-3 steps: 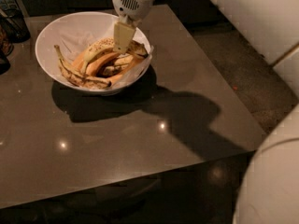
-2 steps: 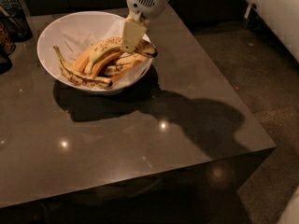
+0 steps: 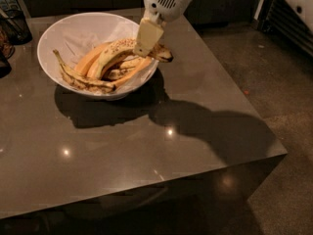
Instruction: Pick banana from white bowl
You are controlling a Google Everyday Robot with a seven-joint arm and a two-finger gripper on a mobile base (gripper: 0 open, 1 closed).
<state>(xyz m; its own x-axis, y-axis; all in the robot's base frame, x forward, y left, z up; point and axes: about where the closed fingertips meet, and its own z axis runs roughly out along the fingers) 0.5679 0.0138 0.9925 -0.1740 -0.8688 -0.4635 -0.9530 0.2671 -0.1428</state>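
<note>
The end effector (image 3: 148,37) hangs from the white arm housing at the top of the view, over the right half of the white bowl (image 3: 57,29). Its cream-coloured tip sits across the banana (image 3: 115,53), covering part of its upper right stretch. It is clenched on the fruit. The banana lies on top of the pile inside the bowl, pale yellow and thick with brown specks. Its long axis runs from lower left to right in a shallow arch, with the hump upward. The left end dips down among the other fruit near the bowl's middle, while the dark brown end points right and reaches out past the right rim, above the bench (image 3: 146,146). Under and beside it lie smoother orange-yellow bananas (image 3: 88,60), and a thin blackened banana (image 3: 80,80) curves along the near-left wall. White paper lining (image 3: 88,33) shows at the back of the bowl. The bowl stands on the far left part of the dark, glossy bench.
</note>
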